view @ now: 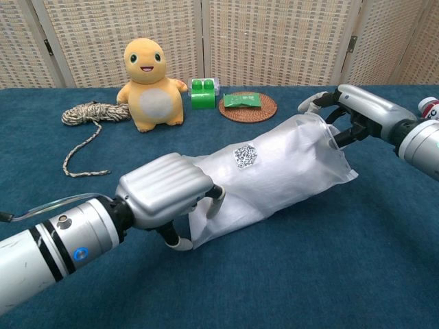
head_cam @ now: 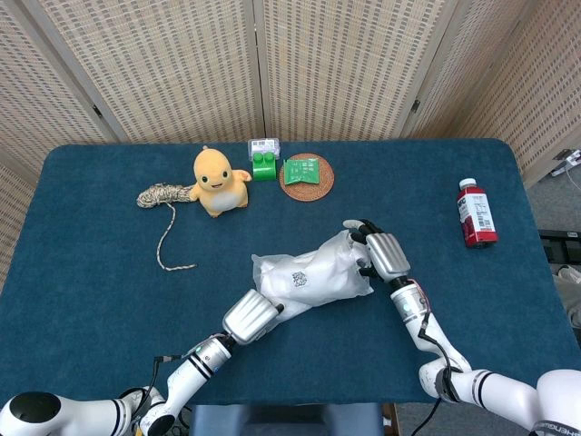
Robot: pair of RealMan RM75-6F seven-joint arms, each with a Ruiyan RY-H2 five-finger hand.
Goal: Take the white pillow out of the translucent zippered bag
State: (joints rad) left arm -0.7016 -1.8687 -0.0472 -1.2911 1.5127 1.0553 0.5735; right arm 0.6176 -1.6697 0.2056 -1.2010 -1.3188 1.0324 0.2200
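Chest view: on the tabletop point(view: 384, 274) lies the bag point(view: 274, 175) (pillow inside, mid-scene). Left hand point(view: 168, 192) grips its near end, right hand point(view: 350, 110) its far end. Next, I judge: find the zipper.

Blue table point(head_cam: 91, 272): bag point(head_cam: 313, 272), toy point(head_cam: 218, 180), rope point(head_cam: 162, 195), bottle point(head_cam: 476, 213)

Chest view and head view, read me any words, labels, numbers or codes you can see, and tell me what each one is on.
No text reads clearly enough to quote.
Bag: a square printed code patch, no legible words.
Bottle: white label, print too small.
Green packet on the coaster: print blurred.
Green box: top label too small.
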